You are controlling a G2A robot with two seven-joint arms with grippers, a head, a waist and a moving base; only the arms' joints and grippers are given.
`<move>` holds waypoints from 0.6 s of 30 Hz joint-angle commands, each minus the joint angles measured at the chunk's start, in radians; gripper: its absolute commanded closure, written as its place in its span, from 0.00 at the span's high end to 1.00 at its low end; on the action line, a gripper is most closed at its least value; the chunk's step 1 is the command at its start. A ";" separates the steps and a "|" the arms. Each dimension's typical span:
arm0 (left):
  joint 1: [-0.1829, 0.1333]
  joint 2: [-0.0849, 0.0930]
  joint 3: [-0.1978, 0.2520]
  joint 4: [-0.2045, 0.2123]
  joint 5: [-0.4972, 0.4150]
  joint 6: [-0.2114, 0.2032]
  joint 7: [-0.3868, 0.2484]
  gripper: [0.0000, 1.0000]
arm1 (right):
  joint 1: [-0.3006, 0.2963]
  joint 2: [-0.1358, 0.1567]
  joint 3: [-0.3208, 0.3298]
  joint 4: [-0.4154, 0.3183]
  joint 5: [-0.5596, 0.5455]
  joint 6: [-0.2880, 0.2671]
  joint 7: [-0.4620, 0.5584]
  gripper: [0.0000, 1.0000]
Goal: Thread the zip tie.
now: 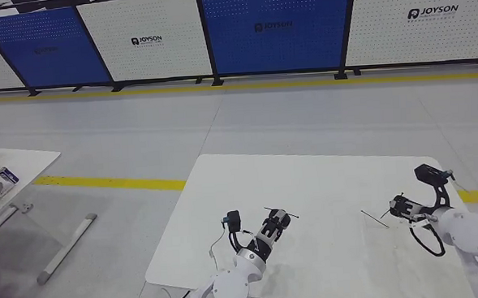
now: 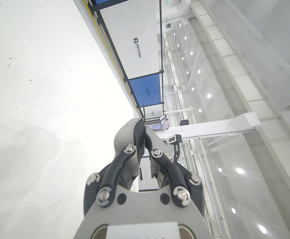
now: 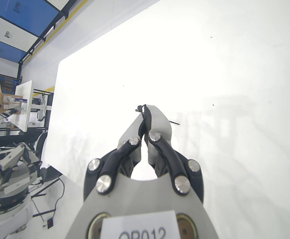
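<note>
Gripping a thin black zip tie [image 1: 294, 217] crosswise at its fingertips, the left gripper [image 1: 278, 218] hangs above the near part of a white table [image 1: 305, 178], jaws pressed together. A short length of tie sticks out to each side of the tips. In the left wrist view the two ribbed pads [image 2: 141, 133] meet with no gap, and a sliver of the tie [image 2: 143, 111] rises just past the tips of the gripper [image 2: 142, 122], set against the table edge and blue and white wall panels [image 2: 126, 45].

The right gripper [image 1: 397, 210] is well apart from the left one, near the table's right edge, and is also closed, on a second tie [image 1: 374, 217]. From above, that tie reaches out from the fingertips toward the left gripper, slanting over the table top.

The right wrist view adds detail the top view lacks: the second tie's small square head [image 3: 138, 108] pokes out just beside one fingertip of the gripper [image 3: 145, 113], while its pointed tail [image 3: 175, 123] shows past the other finger. White table surface [image 3: 158, 56] lies beneath it. Whether either tie touches the table cannot be told.
</note>
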 commanded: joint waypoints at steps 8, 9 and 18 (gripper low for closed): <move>0.000 0.000 0.000 0.000 0.000 0.000 0.000 0.00 | -0.140 -0.006 0.061 -0.175 0.081 -0.121 -0.298 0.00; 0.000 0.000 0.000 0.000 0.000 0.000 0.000 0.00 | -0.163 -0.007 0.067 -0.186 0.092 -0.145 -0.332 0.00; 0.000 0.000 0.000 0.000 0.000 0.000 0.000 0.00 | -0.200 -0.008 0.072 -0.195 0.149 -0.236 -0.346 0.00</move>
